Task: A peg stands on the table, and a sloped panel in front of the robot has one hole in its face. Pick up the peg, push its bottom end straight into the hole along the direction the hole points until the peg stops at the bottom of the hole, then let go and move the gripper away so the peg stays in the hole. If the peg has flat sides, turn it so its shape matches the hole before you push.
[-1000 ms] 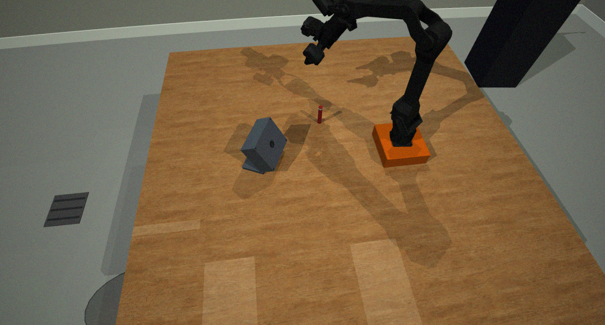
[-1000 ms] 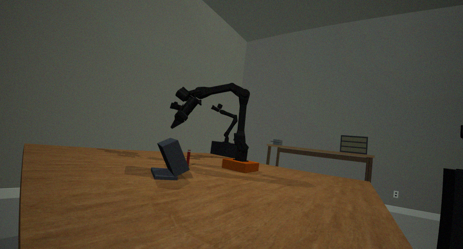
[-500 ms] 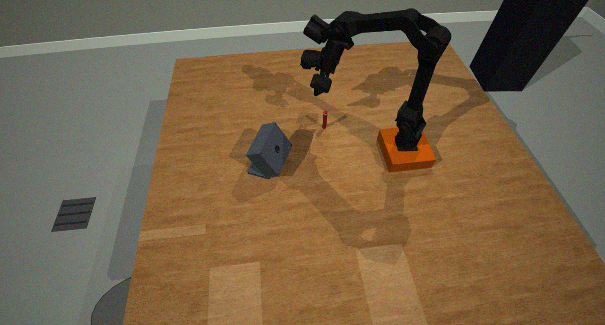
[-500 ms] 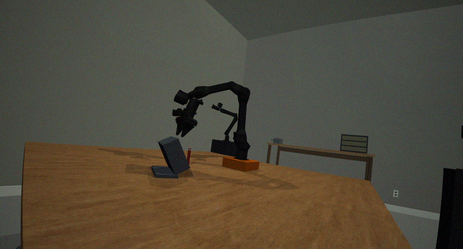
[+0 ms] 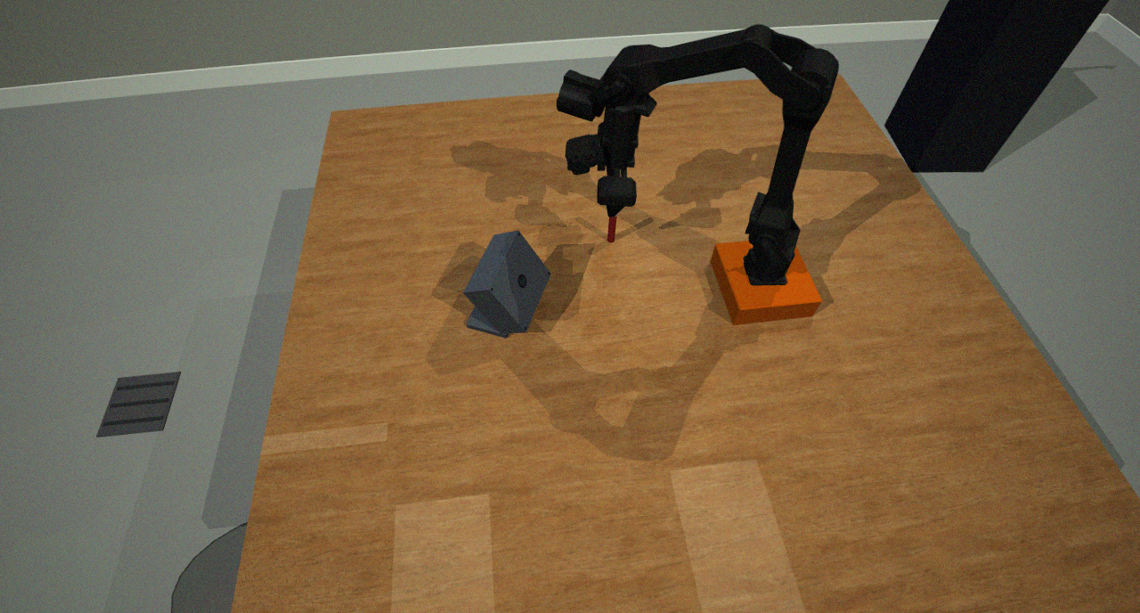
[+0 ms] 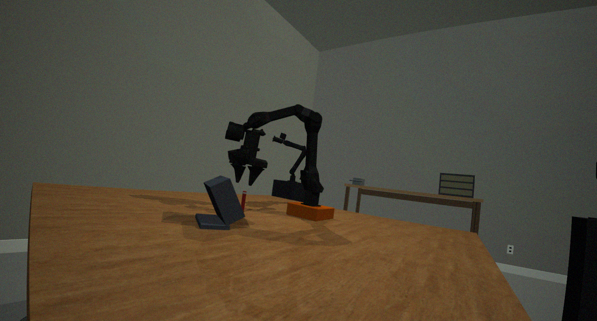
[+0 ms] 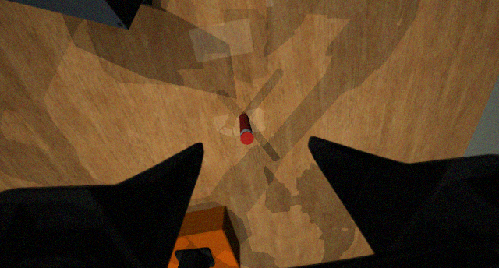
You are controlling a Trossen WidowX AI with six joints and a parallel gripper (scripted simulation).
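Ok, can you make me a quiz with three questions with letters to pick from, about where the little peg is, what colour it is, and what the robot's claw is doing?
1. Where is the peg?
A. In the panel's hole
B. Standing on the table
C. Between closed fingers

2. What colour is the peg?
A. Red
B. Green
C. Yellow

3. What is the tool doing?
A. Shut on the peg
B. Shut on nothing
C. Open above the peg

Answers:
1 B: it stands upright on the wooden table, beside the grey panel.
2 A: the wrist view shows its red top and side.
3 C: the two fingers stand wide apart, and the exterior view shows them above the peg, not touching it.
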